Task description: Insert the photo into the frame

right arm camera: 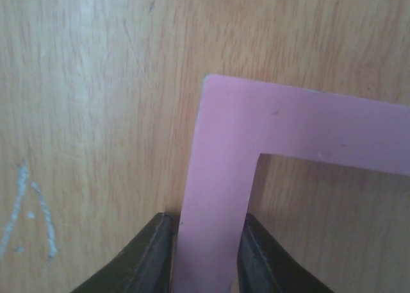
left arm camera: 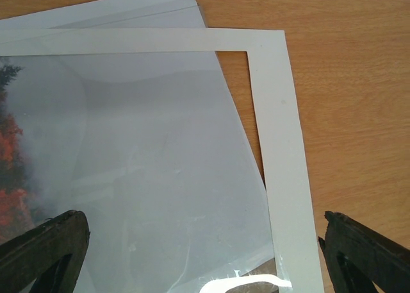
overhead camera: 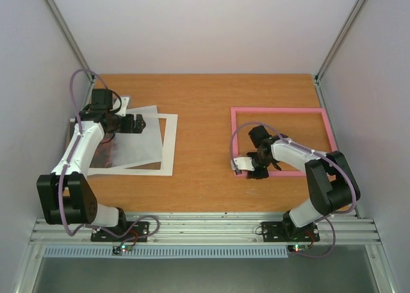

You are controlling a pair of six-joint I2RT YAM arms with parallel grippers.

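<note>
Pink rim of the frame (overhead camera: 278,110) lies flat on the right half of the wooden desk (overhead camera: 205,91), and the right gripper (overhead camera: 250,170) has come to its near-left corner; in the right wrist view the two dark fingers (right arm camera: 150,258) sit tight against the outer and inner edges of one rim strip, no gap showing, so I judge it pinched on the frame. The photo (overhead camera: 131,142) lies well apart on the left half, askew on the white mat border (overhead camera: 170,145); the left gripper (overhead camera: 138,123) hovers over it with its jaws spread as wide as they go, holding nothing.

The step in hand looks like securing the frame; to do it well, the grip should stay square across the narrow strip and close to the corner, so that any lift or turn does not twist the rim or let it slip out sideways; the left arm should wait clear of the glossy sheet.

Whether a pane fills the frame cannot be told, since desk grain shows through the opening; the right arm covers the corner from above; a pale sheet (left arm camera: 128,4) under the mat is cut off and unclear.
</note>
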